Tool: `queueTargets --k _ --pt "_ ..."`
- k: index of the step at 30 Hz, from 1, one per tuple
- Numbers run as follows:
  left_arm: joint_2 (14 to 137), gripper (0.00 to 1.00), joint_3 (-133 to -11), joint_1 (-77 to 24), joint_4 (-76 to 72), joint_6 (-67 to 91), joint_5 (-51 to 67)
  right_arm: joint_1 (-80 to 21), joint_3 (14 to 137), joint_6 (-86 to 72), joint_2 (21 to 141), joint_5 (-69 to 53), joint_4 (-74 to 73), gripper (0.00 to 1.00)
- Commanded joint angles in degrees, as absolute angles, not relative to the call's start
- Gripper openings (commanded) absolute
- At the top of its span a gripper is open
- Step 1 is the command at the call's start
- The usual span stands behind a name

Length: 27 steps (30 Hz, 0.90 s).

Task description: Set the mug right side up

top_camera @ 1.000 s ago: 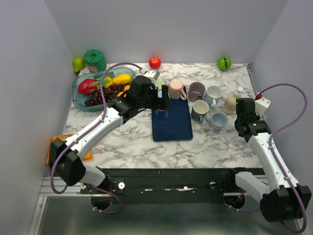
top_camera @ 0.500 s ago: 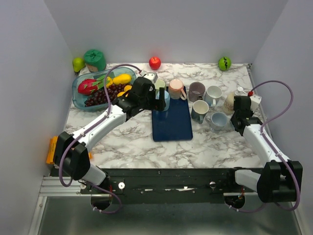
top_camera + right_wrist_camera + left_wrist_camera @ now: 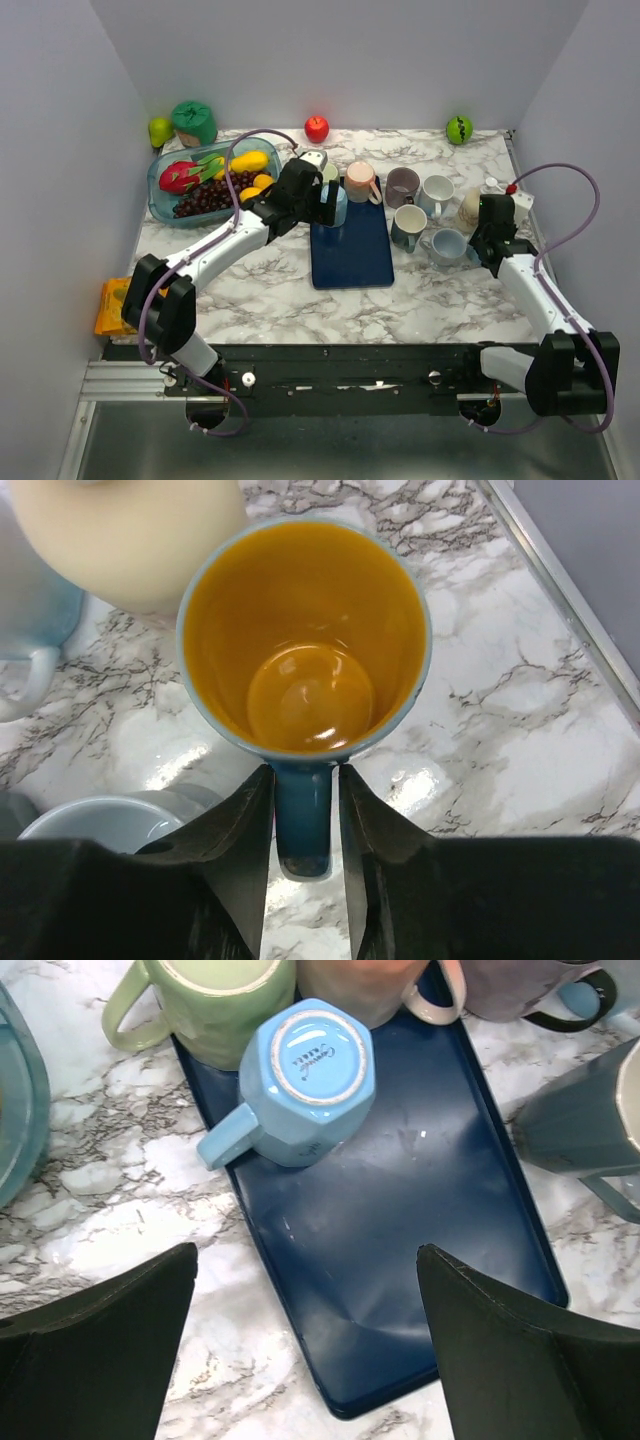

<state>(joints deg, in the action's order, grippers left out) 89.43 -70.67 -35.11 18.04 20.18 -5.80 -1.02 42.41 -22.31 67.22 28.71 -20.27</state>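
Note:
A light blue mug [image 3: 305,1080] stands upside down, base up, on the far left end of the dark blue tray [image 3: 420,1260]; it also shows in the top view [image 3: 339,206]. My left gripper [image 3: 305,1260] is open and empty, above the tray just short of that mug, and shows in the top view [image 3: 322,203]. My right gripper [image 3: 303,780] is opening around the handle of a blue mug with an orange inside [image 3: 305,640], which stands upright on the marble at the right. In the top view the right gripper [image 3: 490,218] hides this mug.
A green mug [image 3: 215,1000] and a pink mug [image 3: 360,180] touch the tray's far end. Purple [image 3: 402,185], white [image 3: 437,192], dark teal [image 3: 408,227] and pale blue [image 3: 447,245] mugs crowd between tray and right arm. A cream pot [image 3: 130,530] stands behind the orange-lined mug. A fruit bowl [image 3: 160,195] stands far left.
The right arm swung back and left toward the mugs a second ago, then stayed put. The left arm came down a little toward the tray's far left end, uncovering more of the light blue mug.

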Motion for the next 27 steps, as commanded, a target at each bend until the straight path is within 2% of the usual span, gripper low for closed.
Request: queueTargets --k 1,2,9,17,27 --pt "91.84 0.99 -70.22 -34.45 14.94 14.51 -10.63 -0.79 45.61 -23.81 63.55 28.65 -24.14 0.45" --pt "92.28 0.99 -70.31 -34.37 14.68 13.72 -10.37 -0.70 46.66 -24.34 63.37 28.83 -25.47 0.48" --pt "96.68 0.99 -71.72 -32.61 12.84 8.09 -5.89 -0.79 49.04 -26.63 59.68 26.64 -31.99 0.56" --pt "102.30 0.99 -74.62 -29.53 9.41 6.24 -0.09 -0.79 51.33 -28.82 54.41 17.59 -35.86 0.59" --pt "110.38 0.99 -82.25 -27.51 10.37 0.79 15.37 -0.70 49.83 -30.32 47.29 7.56 -37.00 0.60"
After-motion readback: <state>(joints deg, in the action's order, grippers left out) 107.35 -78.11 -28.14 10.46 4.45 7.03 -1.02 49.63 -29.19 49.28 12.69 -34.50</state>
